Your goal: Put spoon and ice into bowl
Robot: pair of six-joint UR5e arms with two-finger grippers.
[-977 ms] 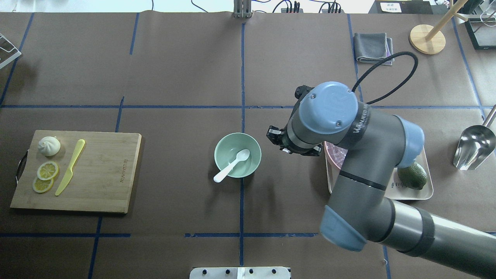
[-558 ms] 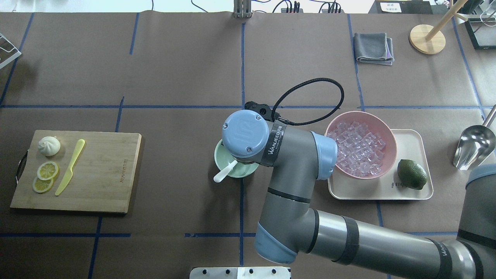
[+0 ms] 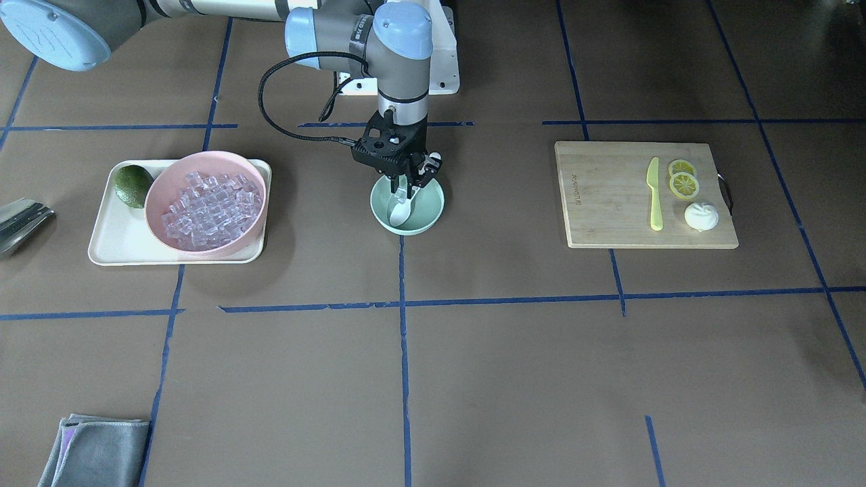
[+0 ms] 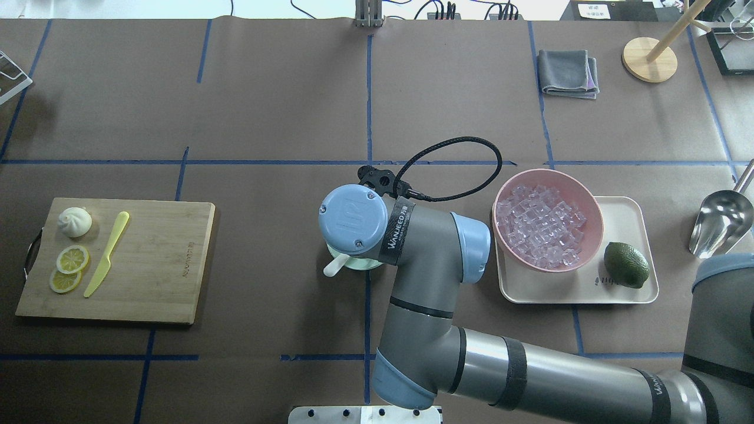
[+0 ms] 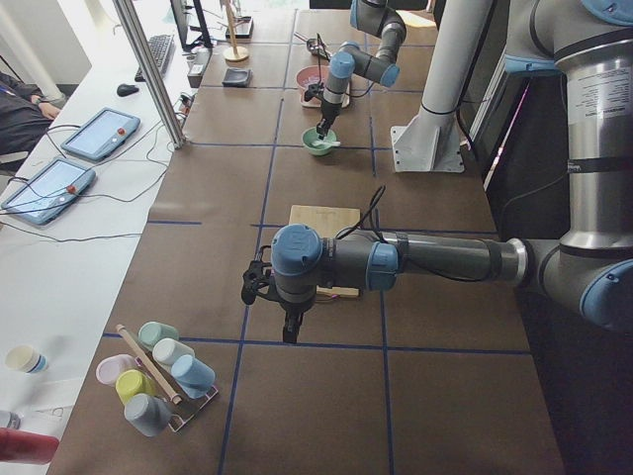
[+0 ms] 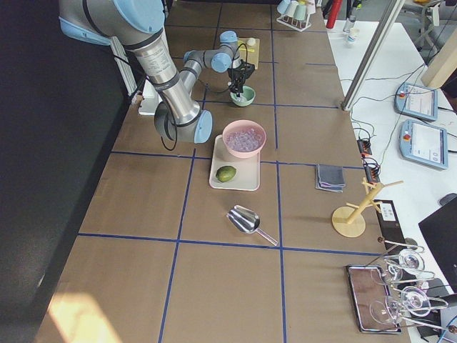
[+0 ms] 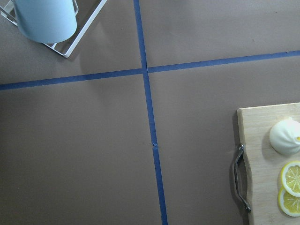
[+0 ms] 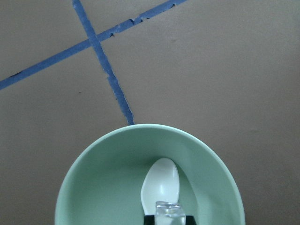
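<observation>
1. Hovering right over the mint-green bowl (image 3: 425, 215), the right arm (image 4: 412, 235) points straight down. In the overhead view its wrist hides most of the bowl.
2. Grip: the right jaws are closed narrow on one clear ice cube (image 8: 168, 212), with a dark fingertip showing on either side of it at the bottom edge of the wrist view. The cube hangs inside the bowl's rim, over the scoop of the spoon (image 8: 161, 185). Whether cube and spoon touch, cannot tell.
3. The spoon is white and lies in the bowl, scoop down on the floor. Seen from overhead, its handle leans out over the rim toward 8 o'clock.
4. The remaining ice (image 4: 542, 227) is heaped in a pink bowl (image 4: 595, 224) at 3 o'clock from the green one, well apart. The pink bowl sits on a cream tray (image 4: 565, 288), with a dark green fruit (image 4: 626, 265) just beside it at its 4 o'clock.
5. The left arm (image 5: 396, 259) is far off, past the cutting board (image 4: 165, 259), pointing down over the brown tabletop (image 3: 473, 379). The left jaws show only in the side view, so cannot tell whether they are open or closed.
6. The cutting board lies at 9 o'clock from the green bowl, well apart. It carries a yellow-green knife (image 4: 106, 253), two lemon slices (image 4: 72, 259) and a white bun (image 4: 75, 222).
7. A metal scoop (image 4: 721, 224) lies at 3 o'clock beyond the tray.
</observation>
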